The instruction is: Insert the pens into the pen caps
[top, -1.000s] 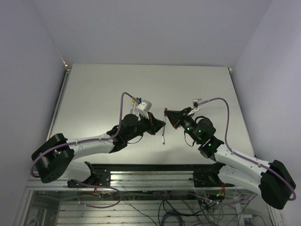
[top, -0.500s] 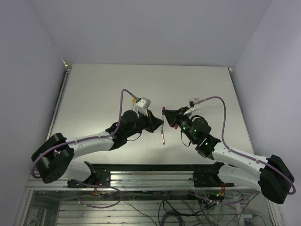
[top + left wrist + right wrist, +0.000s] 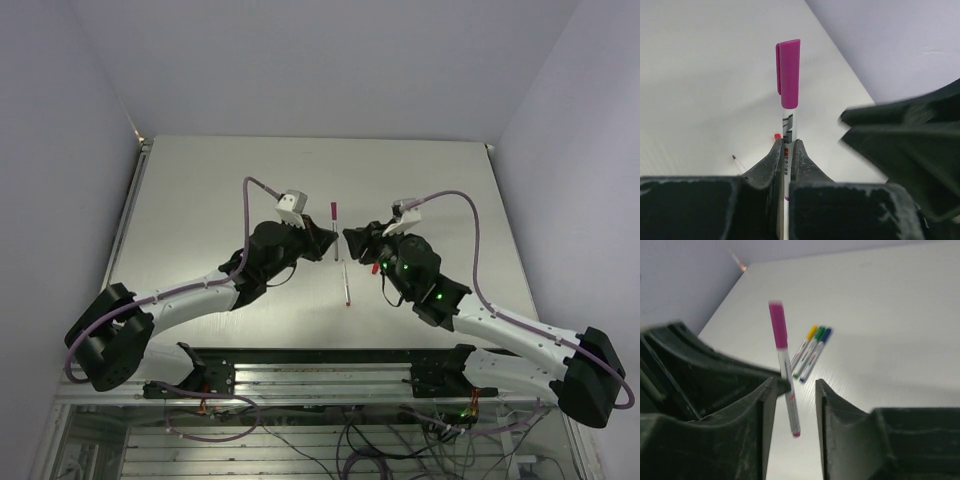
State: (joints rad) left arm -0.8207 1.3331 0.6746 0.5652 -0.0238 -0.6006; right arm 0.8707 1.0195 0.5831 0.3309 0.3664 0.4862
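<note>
Pen (image 3: 788, 134) with the purple cap (image 3: 788, 74) pushed onto its top end is standing upright, up off the bench (image 3: 200, 180). Left fingers (image 3: 772, 160) are clamping tight on the barrel a bit below the cap, with the printed label showing right at the pinch. From overhead it's hovering roughly mid-bench, between the two arms.

Right fingers (image 3: 832, 412) are sitting just beside it on the other side, spread apart with a clear gap and gripping nothing. In the right wrist view the lower end of the barrel is hanging in front of that gap, and I'm not seeing either finger touching it.

Further out, three more pens (image 3: 812, 350) are lying side by side on the bench, wearing yellow, green and blue caps. Another pen (image 3: 345, 284) is lying on its own nearer the arm bases, with a bit of red showing at its near end. Can't tell if that's a tip or a cap.
</note>
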